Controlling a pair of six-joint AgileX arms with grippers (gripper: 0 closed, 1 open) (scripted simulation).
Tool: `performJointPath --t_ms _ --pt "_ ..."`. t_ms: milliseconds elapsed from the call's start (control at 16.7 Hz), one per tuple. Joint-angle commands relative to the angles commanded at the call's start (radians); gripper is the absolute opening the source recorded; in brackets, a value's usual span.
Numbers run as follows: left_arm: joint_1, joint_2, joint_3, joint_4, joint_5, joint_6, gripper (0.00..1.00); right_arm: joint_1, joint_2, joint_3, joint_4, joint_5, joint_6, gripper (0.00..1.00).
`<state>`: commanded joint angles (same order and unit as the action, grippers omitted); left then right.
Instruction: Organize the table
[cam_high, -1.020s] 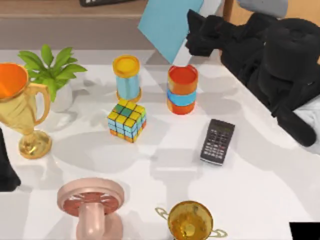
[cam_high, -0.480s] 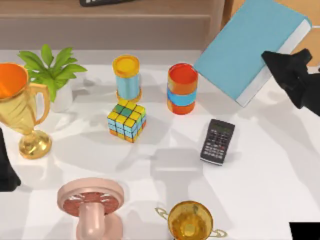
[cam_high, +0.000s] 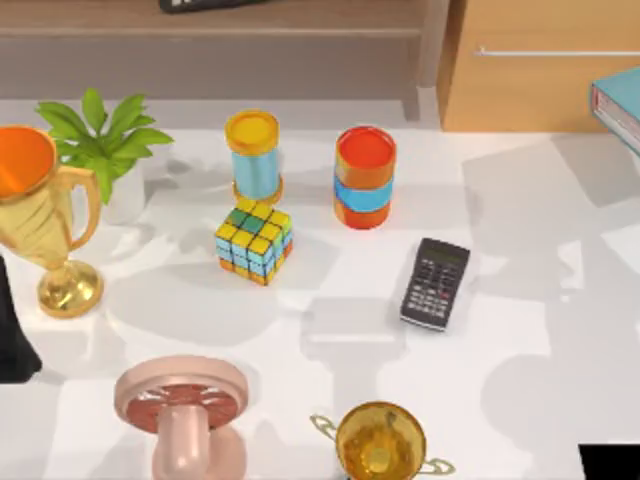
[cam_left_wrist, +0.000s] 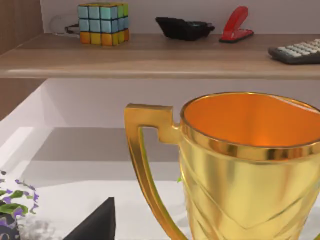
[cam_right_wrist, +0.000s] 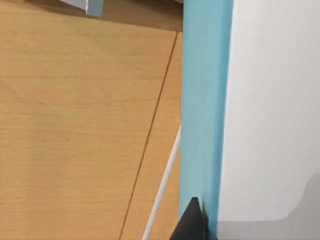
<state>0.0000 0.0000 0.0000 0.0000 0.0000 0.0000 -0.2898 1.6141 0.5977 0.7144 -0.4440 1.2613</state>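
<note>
The white table (cam_high: 520, 340) carries a colourful cube (cam_high: 253, 241), a black calculator (cam_high: 435, 283), a yellow-and-blue can (cam_high: 253, 155) and an orange can (cam_high: 365, 178). A light-blue book (cam_high: 620, 103) pokes in at the top view's right edge, above the table. In the right wrist view the book (cam_right_wrist: 205, 100) stands right against a black finger (cam_right_wrist: 191, 225) of my right gripper, which is shut on it. My left arm (cam_high: 12, 335) rests at the left edge beside a big gold trophy (cam_high: 40, 215); one black finger (cam_left_wrist: 95, 225) shows in the left wrist view.
A light-wood drawer unit (cam_high: 540, 80) stands at the back right and a brown shelf (cam_high: 200, 40) along the back. A potted plant (cam_high: 105, 140), a pink wheeled stand (cam_high: 182, 405) and a small gold trophy (cam_high: 380, 440) also sit on the table.
The right arm swung the blue book from the back middle over to the right, and the arm itself has left the top view. Nothing on the table moved.
</note>
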Motion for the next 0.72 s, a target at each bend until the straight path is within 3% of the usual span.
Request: performJointPath --t_ms 300,720 --pt "0.000 0.000 0.000 0.000 0.000 0.000 1.00 -0.200 0.143 0.183 -0.018 -0.021 0.138 0.00" --pt "0.000 0.000 0.000 0.000 0.000 0.000 1.00 -0.233 0.265 0.302 -0.026 -0.021 0.181 0.00"
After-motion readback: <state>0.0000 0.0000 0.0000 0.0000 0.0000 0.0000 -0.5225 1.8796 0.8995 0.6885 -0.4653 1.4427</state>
